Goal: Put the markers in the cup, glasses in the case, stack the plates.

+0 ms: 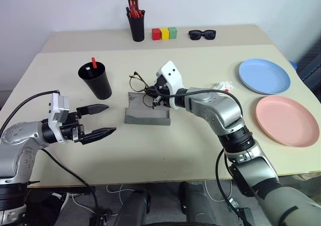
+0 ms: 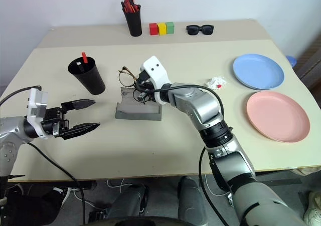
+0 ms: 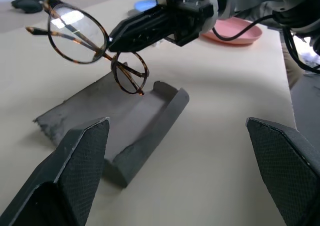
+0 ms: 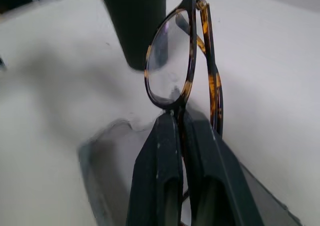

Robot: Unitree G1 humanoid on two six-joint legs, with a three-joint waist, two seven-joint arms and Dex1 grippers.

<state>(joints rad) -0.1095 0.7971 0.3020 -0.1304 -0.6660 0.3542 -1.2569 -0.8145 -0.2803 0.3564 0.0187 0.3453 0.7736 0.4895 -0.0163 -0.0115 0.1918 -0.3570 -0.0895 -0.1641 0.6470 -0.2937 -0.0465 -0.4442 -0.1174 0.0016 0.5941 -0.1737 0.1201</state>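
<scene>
While the right gripper (image 4: 181, 121) has its fingers clamped on the thin tortoiseshell wire-framed round glasses (image 3: 87, 48), they hang just above the open grey hard-shell case (image 1: 146, 115) on the counter. Lower lenses-first into the trough, apparently centred. Left gripper (image 1: 102, 120) waits, fingers apart.

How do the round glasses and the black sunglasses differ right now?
The glasses have a thin tortoiseshell frame with clear round lenses; the sunglasses are chunky, black and dark-lensed. The glasses are held tilted in the air by the right gripper, shut on them above the grey case; the sunglasses lie flat on the table's far side, away from both grippers. Both are eyewear.
</scene>
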